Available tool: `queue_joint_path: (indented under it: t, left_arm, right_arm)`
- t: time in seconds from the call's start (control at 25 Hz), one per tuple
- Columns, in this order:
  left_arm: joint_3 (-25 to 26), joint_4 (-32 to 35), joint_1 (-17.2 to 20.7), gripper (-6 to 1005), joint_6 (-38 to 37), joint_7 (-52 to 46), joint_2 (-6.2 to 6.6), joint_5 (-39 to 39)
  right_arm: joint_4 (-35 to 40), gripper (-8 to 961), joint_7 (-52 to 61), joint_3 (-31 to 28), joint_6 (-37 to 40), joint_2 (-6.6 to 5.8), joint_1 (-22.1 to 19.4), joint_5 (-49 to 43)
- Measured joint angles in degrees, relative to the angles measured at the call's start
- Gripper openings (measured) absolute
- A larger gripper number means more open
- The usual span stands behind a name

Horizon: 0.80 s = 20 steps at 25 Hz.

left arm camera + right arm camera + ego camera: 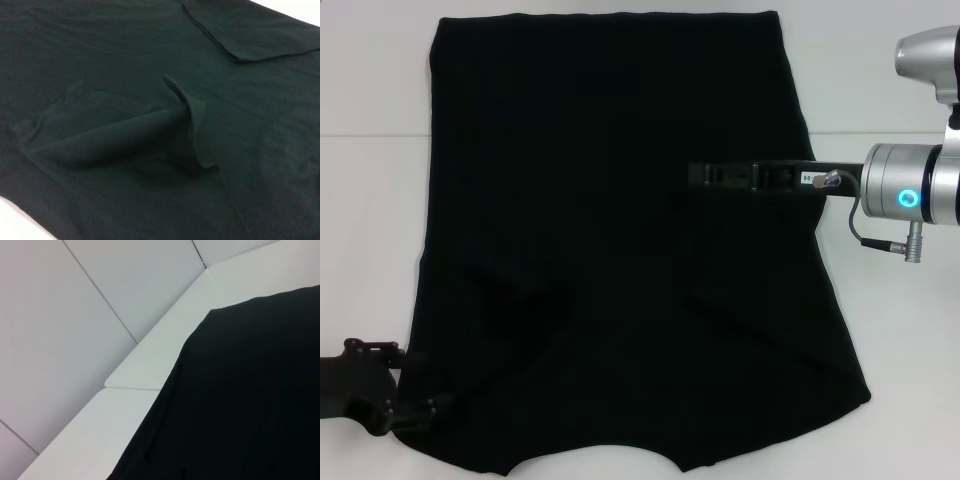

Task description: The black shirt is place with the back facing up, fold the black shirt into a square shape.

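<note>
Shirt (620, 230) lies limp and light across the counter (370, 200); I'd pinch its near-left corner, my left gripper (415, 405) there, right gripper (705, 175) over mid-shirt, jaws open on the left, jaw state unclear on the right.

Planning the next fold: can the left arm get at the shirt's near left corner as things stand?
Probably yes. The left gripper sits right at that corner of the black shirt, with only white table beside it. The right gripper is over the shirt's middle, out of the way.
</note>
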<state>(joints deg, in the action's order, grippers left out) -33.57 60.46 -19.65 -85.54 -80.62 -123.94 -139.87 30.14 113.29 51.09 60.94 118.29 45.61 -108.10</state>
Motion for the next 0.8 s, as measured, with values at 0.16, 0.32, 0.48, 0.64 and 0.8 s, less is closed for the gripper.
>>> queue_joint_path:
  t: [0.16,0.32,0.48,0.64,0.8]
  left_arm:
    - [0.14,-0.07,-0.20,743,-0.56,-0.10,0.03,-0.95]
    - [0.18,-0.10,-0.26,601,-0.62,-0.27,-0.03,-1.23]
    - [0.21,0.02,-0.08,435,-0.65,-0.64,-0.10,-1.23]
    - [0.26,0.08,0.09,192,-0.65,-0.73,-0.12,-0.97]
    - [1.90,0.10,0.13,84,-0.84,-0.74,-0.11,-0.51]
  right_arm:
    - [0.04,852,0.00,-0.16,0.10,0.00,-0.04,-0.01]
    - [0.12,852,0.00,-0.23,0.13,-0.05,-0.07,0.00]
    - [-0.05,853,0.00,-0.23,0.15,-0.12,-0.20,-0.01]
    - [-0.20,854,0.00,-0.22,0.19,-0.17,-0.34,-0.01]
    - [-0.26,853,0.00,-0.11,1.10,-0.35,-0.44,-0.12]
